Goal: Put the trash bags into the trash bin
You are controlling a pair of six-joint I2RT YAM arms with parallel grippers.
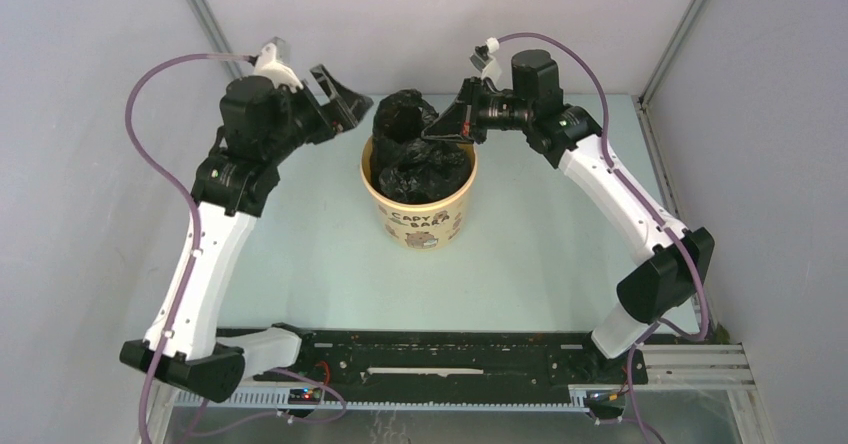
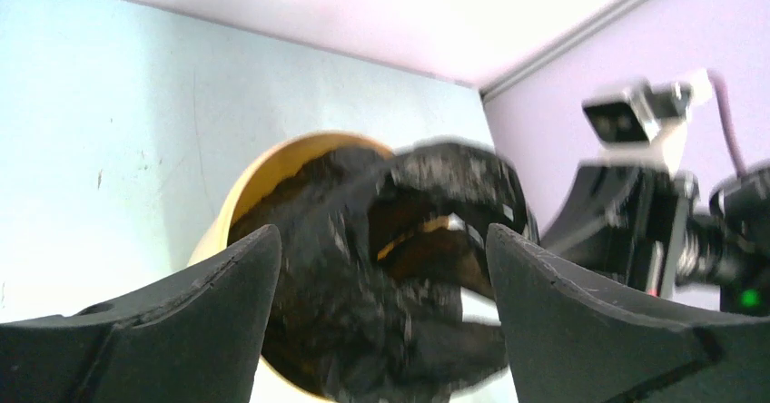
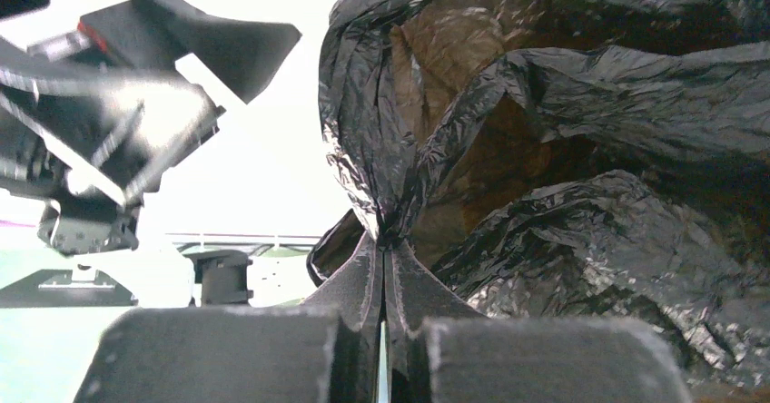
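- The step in hand looks like the stuffing stage. Most of the trash bag (image 1: 415, 169) sits bunched inside the trash bin (image 1: 420, 226), which stands upright near the middle of the table (image 1: 560, 254). A puffed loop of plastic rises above the far part of the rim.
- The right claw (image 3: 385, 256) is clamped on the bag. In its wrist view the two fingers are pressed together, with a thin fold of black plastic gathered to a pinch between the tips. From above, that pinch lies just over the bin's far rim, at the raised part of the bag.
- The left claw (image 2: 381, 244) is spread wide and holds nothing. It hovers at the bin's far-left side, just beside the raised loop. Its wrist view shows the bag and the bin mouth framed between the two fingers, with no contact visible.
- The task seems well along but not done. The loop stands proud of the rim, and the glossy, crinkled plastic looks likely to spring up again.
- The next move probably calls for the right claw to carry its pinched fold down and inward over the bin mouth, then let go. The left claw could press the loop down or steady the bin.
- As a judgement, the light bin could tip or slide if the plastic drags on the rim. The bag could also cling to the fingers on release.
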